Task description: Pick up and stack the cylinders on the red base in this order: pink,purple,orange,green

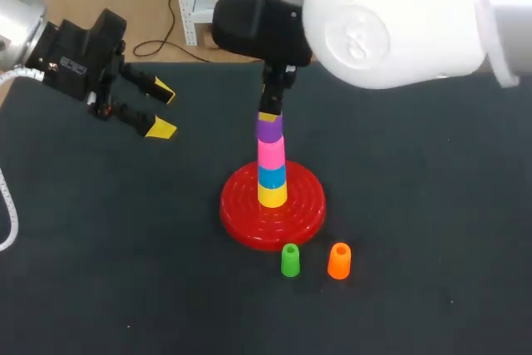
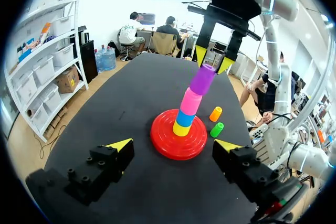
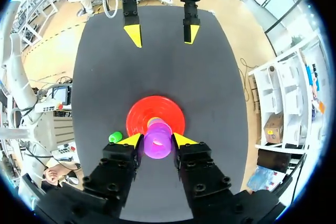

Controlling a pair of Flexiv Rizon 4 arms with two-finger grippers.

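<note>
Head view, purple cylinder (image 1: 268, 129) atop pink cylinder (image 1: 271, 154)

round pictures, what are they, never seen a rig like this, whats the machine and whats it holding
This is a two-armed robot at a black table. The plain picture looks down from above and behind it; each round one comes from a camera on one wrist, looking along its claw. The right claw grips the purple cylinder atop a tower on the red base. The left claw hangs open and empty. A green cylinder and an orange cylinder stand beside the base.
</note>
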